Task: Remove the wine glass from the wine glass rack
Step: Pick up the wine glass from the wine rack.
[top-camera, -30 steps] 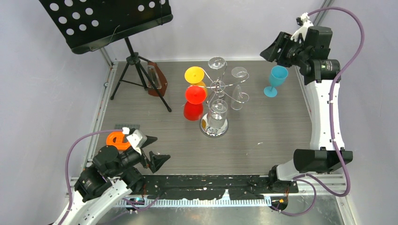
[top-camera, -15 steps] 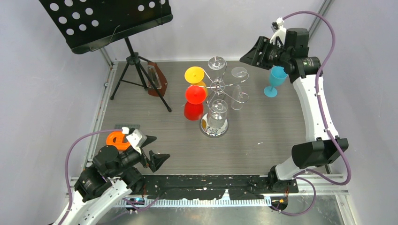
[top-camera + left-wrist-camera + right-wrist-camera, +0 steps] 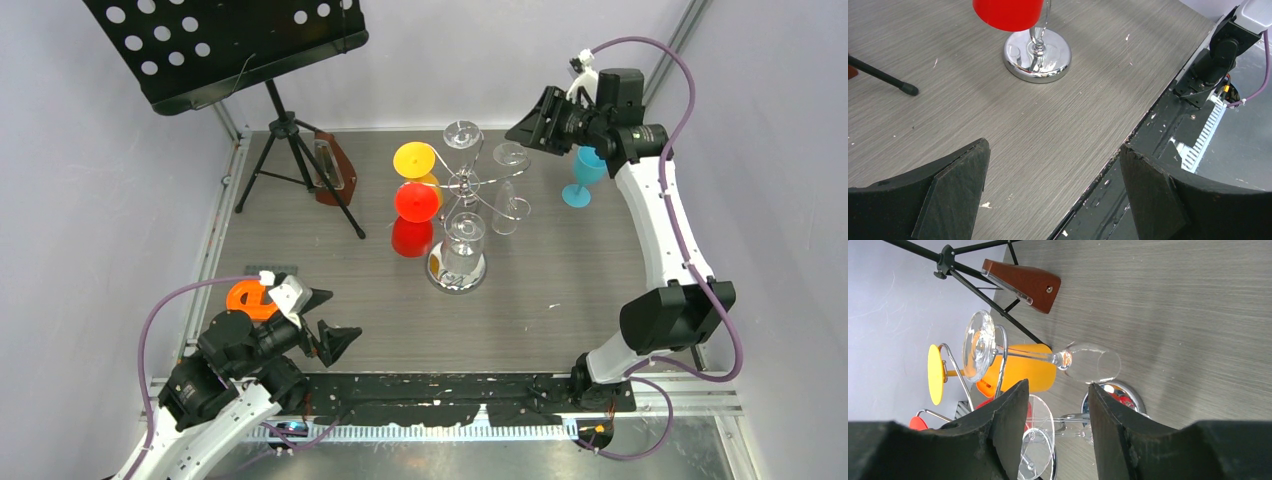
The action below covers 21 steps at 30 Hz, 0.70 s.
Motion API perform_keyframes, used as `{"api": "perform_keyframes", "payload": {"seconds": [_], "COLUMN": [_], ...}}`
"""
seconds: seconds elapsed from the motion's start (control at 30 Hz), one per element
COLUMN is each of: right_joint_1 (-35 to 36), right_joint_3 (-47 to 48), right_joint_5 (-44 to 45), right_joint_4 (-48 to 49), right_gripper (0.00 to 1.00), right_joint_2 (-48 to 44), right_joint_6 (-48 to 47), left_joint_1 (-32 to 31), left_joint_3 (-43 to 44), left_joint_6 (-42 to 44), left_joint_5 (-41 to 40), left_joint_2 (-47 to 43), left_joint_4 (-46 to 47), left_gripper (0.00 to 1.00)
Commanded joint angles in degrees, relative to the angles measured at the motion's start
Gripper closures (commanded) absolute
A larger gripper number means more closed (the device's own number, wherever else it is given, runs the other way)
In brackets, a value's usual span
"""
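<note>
Black left tool (image 3: pixel 1053 160) hovers well above the desk's (image 3: pixel 1048 115) near edge, jaws wide and empty. Well ahead of it stands the chrome wine glass rack (image 3: pixel 1038 70), hung with glasses. Farther back, the right tool (image 3: pixel 1055 400) is half spread. The foot of a clear wine glass (image 3: pixel 1037 437), hanging on the rack, sits just beyond its fingertips, not clamped.

blue glass (image 3: pixel 584 171) beside rack (image 3: pixel 462 184), open table (image 3: pixel 580 295) nearside
</note>
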Motion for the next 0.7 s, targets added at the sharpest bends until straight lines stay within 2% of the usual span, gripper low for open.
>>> {"api": "perform_keyframes", "payload": {"seconds": [0.0, 0.27, 0.67], "right_joint_1": [0.35, 0.32, 0.34], "right_joint_3": [-1.79, -4.96, -6.67], "right_joint_5": [-3.41, -5.59, -5.96], "right_joint_4": [4.65, 7.83, 9.77], "right_gripper": [0.48, 0.56, 0.59], "right_joint_2": [-1.17, -2.71, -5.77], "right_joint_6": [1.95, 3.47, 3.94], "left_joint_1": [0.01, 0.01, -0.01], "left_joint_3": [-0.12, -0.12, -0.16], "left_joint_6": [-0.26, -0.26, -0.26], "left_joint_5": [-0.56, -0.61, -0.62], "left_joint_2": [0.92, 0.89, 0.7], "left_joint_4": [1.55, 1.55, 1.55], "left_gripper": [0.01, 0.01, 0.01]}}
